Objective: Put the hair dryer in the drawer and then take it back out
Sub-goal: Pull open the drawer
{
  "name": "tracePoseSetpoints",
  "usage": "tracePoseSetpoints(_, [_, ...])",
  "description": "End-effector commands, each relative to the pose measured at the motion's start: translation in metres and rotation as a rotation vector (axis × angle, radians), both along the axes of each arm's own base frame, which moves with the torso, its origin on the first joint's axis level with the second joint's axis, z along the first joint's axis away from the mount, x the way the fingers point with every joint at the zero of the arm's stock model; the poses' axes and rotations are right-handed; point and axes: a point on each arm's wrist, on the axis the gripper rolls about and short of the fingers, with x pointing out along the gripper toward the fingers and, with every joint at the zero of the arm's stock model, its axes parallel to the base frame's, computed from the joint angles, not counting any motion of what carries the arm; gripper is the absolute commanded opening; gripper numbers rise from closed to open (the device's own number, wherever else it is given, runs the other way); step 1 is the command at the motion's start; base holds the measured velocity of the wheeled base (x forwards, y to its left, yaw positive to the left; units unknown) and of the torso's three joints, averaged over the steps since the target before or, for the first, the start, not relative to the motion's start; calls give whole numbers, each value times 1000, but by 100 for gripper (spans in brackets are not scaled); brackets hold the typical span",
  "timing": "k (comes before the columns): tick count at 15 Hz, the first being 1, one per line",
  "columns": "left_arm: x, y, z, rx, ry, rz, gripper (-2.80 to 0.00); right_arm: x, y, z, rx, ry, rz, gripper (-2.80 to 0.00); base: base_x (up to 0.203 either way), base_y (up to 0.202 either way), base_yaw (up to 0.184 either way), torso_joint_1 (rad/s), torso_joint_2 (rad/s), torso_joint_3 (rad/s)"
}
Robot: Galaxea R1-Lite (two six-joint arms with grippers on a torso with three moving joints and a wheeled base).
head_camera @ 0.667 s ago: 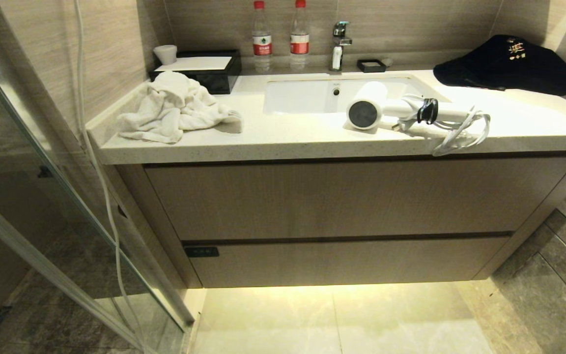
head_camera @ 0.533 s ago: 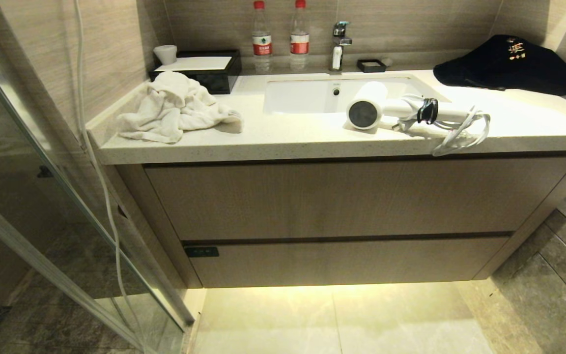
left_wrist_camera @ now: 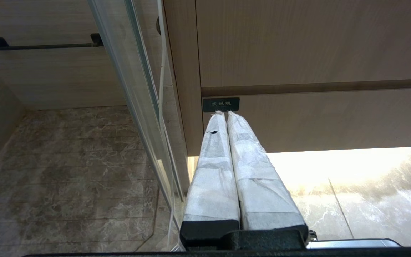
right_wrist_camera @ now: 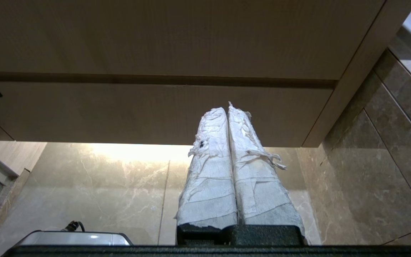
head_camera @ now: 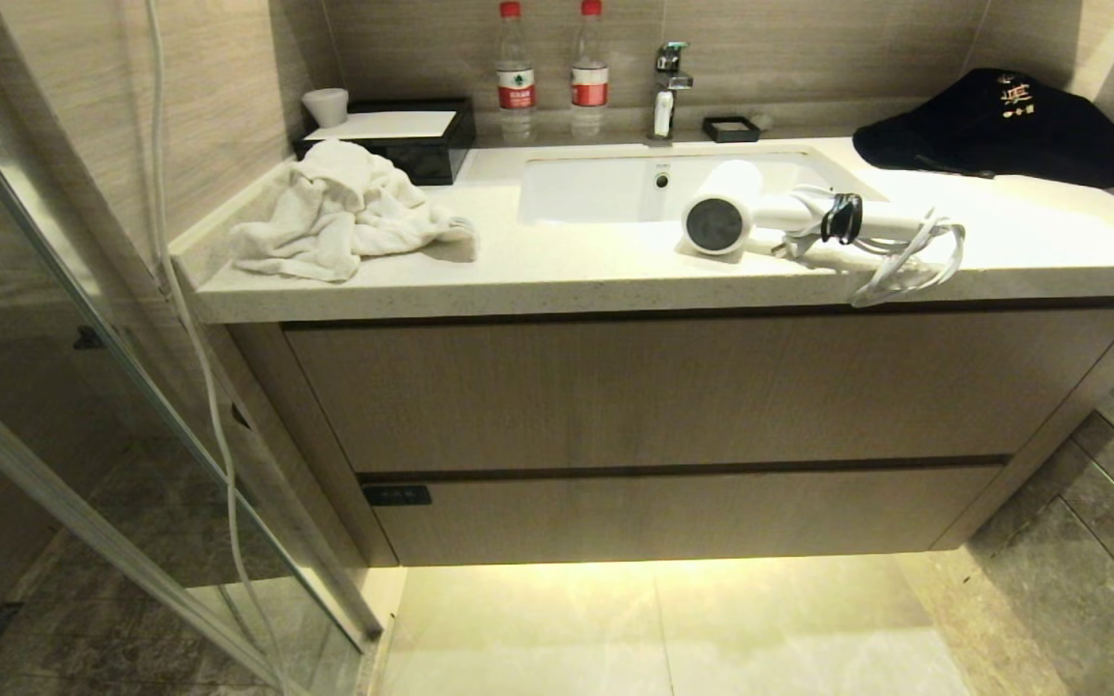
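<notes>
Head view shows neither arm. Drawer (head_camera: pixel 683 517) closed, inside hidden. Dark cloth (head_camera: pixel 1002 130) at 2 o'clock, just short of the edge. Drawer label (head_camera: pixel 396 495) text too small to read there.

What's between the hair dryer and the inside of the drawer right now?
The drawer's own front: it is fully closed, flush under the taller front above. The hair dryer lies on the countertop by the sink. Both grippers, left and right, sit low before the cabinet, jaws shut, empty.

Bathroom: sink (head_camera: pixel 615 188), faucet (head_camera: pixel 669 77), vanity counter (head_camera: pixel 567 275)
</notes>
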Motion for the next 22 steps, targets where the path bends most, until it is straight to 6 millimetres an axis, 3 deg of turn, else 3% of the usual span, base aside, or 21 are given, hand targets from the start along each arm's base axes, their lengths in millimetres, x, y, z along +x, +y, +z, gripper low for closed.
tracePoseSetpoints(1, [0,0,0,0,3,0,-280,0,0,0,-1,1,2,-280,0,0,0,0,0,0])
tracePoseSetpoints(12, [0,0,0,0,2,0,-280,-1,0,7,-10,-17,-3,-280,0,0,0,0,0,0])
tracePoseSetpoints(14, [0,0,0,0,3,0,-280,-11,0,43,-8,-56,0,-280,0,0,0,0,0,0])
tracePoseSetpoints(17, [0,0,0,0,2,0,-280,-17,0,125,-3,30,3,-280,0,0,0,0,0,0])
tracePoseSetpoints(19, [0,0,0,0,3,0,-280,4,1,165,2,189,34,-280,0,0,0,0,0,0])
tracePoseSetpoints(22, [0,0,0,0,1,0,-280,63,4,189,18,453,154,-280,0,0,0,0,0,0])
